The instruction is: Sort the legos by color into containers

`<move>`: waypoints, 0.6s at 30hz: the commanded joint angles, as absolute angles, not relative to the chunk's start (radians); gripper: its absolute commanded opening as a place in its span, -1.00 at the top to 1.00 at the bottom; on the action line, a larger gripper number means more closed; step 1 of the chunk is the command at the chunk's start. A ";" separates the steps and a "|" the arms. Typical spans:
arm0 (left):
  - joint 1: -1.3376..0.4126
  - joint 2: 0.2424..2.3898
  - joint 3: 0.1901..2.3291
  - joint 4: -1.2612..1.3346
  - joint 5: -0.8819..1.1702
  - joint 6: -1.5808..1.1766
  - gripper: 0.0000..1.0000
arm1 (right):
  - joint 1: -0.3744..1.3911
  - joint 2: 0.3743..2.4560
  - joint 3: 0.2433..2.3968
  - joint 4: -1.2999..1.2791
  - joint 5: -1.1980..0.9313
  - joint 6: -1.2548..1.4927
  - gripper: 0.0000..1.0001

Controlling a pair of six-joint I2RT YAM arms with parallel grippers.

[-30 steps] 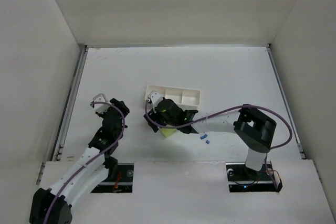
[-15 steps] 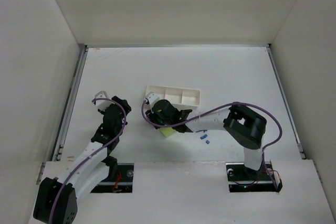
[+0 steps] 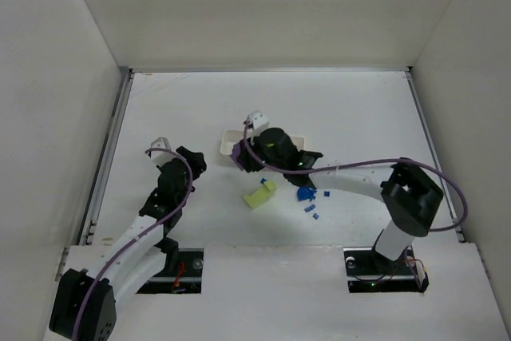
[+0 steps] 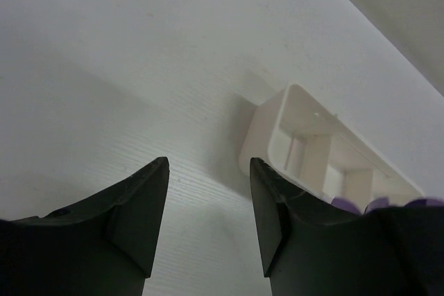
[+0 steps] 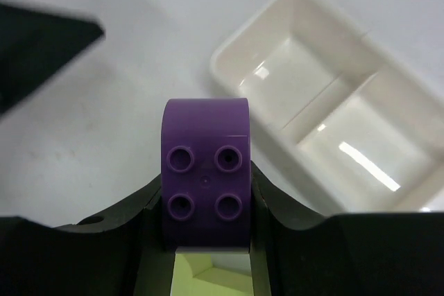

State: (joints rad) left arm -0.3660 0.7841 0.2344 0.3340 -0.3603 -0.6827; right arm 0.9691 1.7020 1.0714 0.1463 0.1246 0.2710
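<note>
- Broadly, the white surface carries everything, with the two arm bases at its 6 o'clock edge in the top view.
- Near the middle lies the low white rectangular plastic tray, split by thin dividers. Its middle is hidden under the right arm.
- That black-and-white arm reaches from its base toward 10 o'clock, so its wrist sits over the tray.
- At 9 o'clock of the tray, apart from it, is the left arm.
- Its left end effector points at the tray's left end. The two dark fingers are spread, with only bare surface between them.
- The right end effector is pinching the purple plastic brick by its sides, four studs facing the wrist camera.
- In that wrist view the tray's end compartment lies at 1 o'clock of the held brick.
- A yellow-green plastic brick rests on the surface at 5 o'clock of the tray's left end, outside it.
- Several small blue plastic bricks lie loose at 3 o'clock of the yellow-green one, also outside the tray.
</note>
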 commanded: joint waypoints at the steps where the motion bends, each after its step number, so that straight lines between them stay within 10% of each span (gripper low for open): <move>1: -0.396 0.717 0.320 0.342 -0.284 -0.748 0.06 | 0.883 1.592 1.045 0.236 0.010 0.386 0.58; 18: -0.679 0.836 0.406 0.598 -0.258 -0.880 -0.05 | 0.644 1.414 0.787 0.606 -0.370 0.796 0.59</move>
